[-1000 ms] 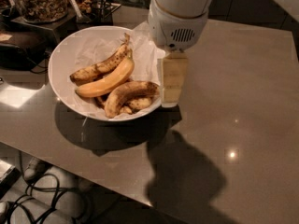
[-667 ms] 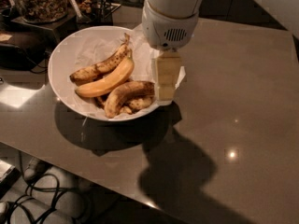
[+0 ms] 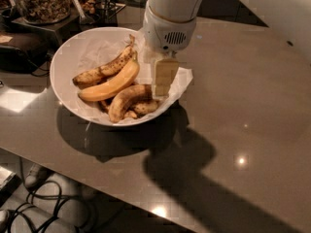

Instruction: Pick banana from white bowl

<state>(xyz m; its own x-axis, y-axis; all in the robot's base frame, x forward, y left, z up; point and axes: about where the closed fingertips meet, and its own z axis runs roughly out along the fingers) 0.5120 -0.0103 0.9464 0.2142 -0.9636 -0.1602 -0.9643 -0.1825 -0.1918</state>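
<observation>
Gripper [image 3: 163, 84], cream-coloured, clenched or released not discernible, poised at the end of the thick, curved, brown-blotched banana [image 3: 125, 101] in the wide white bowl [image 3: 59, 72].

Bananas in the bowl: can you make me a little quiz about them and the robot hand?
1. True or false: the white bowl holds two bananas.
2. The gripper hangs: A over the bowl's right edge, beside the brown-patched banana; B over its left edge; C far from it.
3. Fill in: the bowl is lined with crumpled white ____.
Key: 1 false, it holds more. 2 A. 3 paper.
</observation>
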